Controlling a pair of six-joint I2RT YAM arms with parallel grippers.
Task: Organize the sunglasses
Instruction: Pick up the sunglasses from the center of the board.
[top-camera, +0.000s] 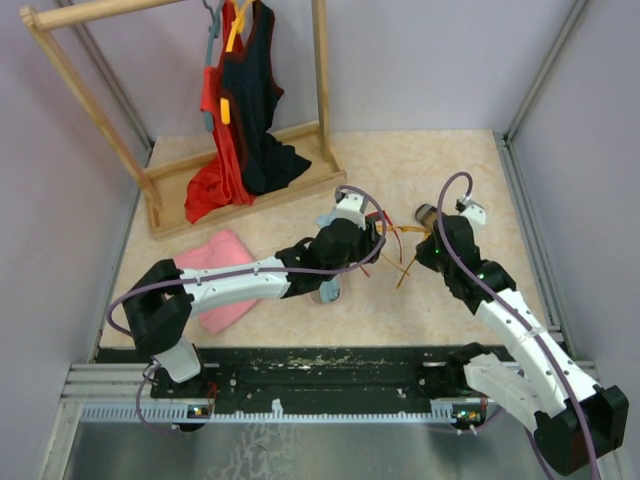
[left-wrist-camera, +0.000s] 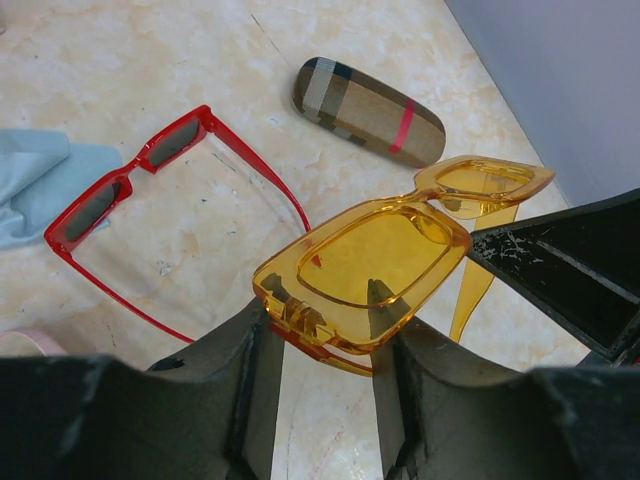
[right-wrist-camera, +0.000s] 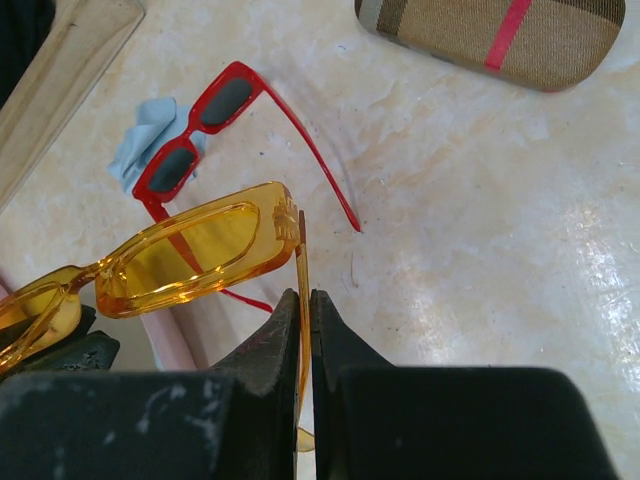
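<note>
The yellow sunglasses (left-wrist-camera: 370, 250) hang above the table between both grippers. My left gripper (left-wrist-camera: 318, 300) has its jaws partly apart at the outer end of one lens. That lens lies across the fingertips, and I cannot tell whether they pinch it. My right gripper (right-wrist-camera: 305, 295) is shut on the thin temple arm of the yellow sunglasses (right-wrist-camera: 190, 250). The red sunglasses (left-wrist-camera: 125, 185) lie unfolded on the table beyond them, also seen in the right wrist view (right-wrist-camera: 195, 140). In the top view the left gripper (top-camera: 375, 240) and right gripper (top-camera: 415, 243) meet mid-table.
A brown case with a red stripe (left-wrist-camera: 368, 110) lies shut beyond the glasses. A light blue cloth (left-wrist-camera: 40, 180) sits beside the red pair. A pink item (top-camera: 225, 275) lies under the left arm. A wooden rack (top-camera: 160, 205) with red and black clothes stands at the back left.
</note>
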